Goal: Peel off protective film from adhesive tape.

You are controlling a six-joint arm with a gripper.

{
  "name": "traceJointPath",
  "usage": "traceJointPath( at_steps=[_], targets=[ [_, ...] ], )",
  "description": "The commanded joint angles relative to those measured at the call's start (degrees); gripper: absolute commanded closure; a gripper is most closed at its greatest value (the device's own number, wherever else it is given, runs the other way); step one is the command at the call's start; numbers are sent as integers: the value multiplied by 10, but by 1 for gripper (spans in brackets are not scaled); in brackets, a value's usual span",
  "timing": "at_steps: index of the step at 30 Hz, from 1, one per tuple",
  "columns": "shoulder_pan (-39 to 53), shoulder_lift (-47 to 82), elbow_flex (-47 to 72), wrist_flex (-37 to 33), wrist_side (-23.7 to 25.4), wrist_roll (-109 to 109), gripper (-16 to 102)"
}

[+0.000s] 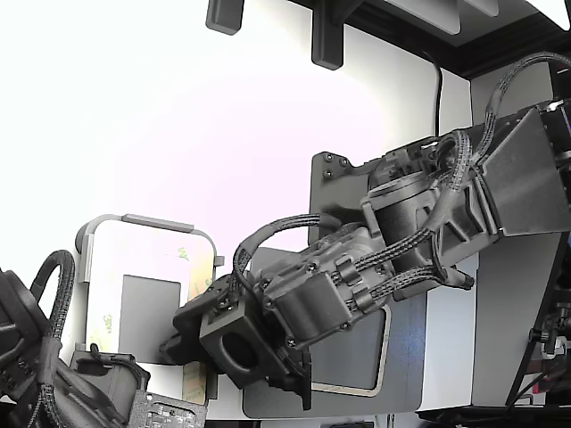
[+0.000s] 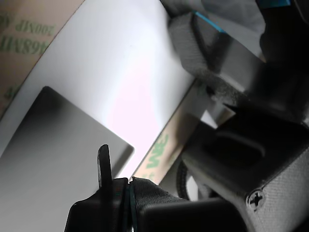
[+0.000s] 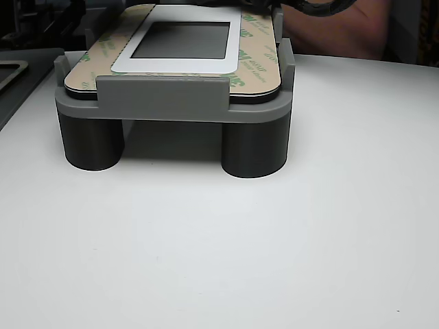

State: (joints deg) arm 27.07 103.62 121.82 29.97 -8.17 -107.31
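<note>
Pincer [image 2: 117, 186] sits just beside protective film [image 2: 157, 153].

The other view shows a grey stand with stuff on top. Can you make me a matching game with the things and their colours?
Things:
1. protective film
2. white panel
3. holder
4. table

Descriptions:
A. grey, on round legs
B. pale yellow with green logos
C. white frame around a dark window
D. plain white surface under everything

Pairs: 1-B, 2-C, 3-A, 4-D
</note>
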Motion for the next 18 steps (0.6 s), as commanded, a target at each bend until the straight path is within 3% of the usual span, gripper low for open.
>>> traceJointPath(
  at_steps=[1, 18],
  targets=[
    [1, 2, -21, -10, -1, -3, 96],
    [25, -20, -18, -39, 12, 3, 96]
  ],
)
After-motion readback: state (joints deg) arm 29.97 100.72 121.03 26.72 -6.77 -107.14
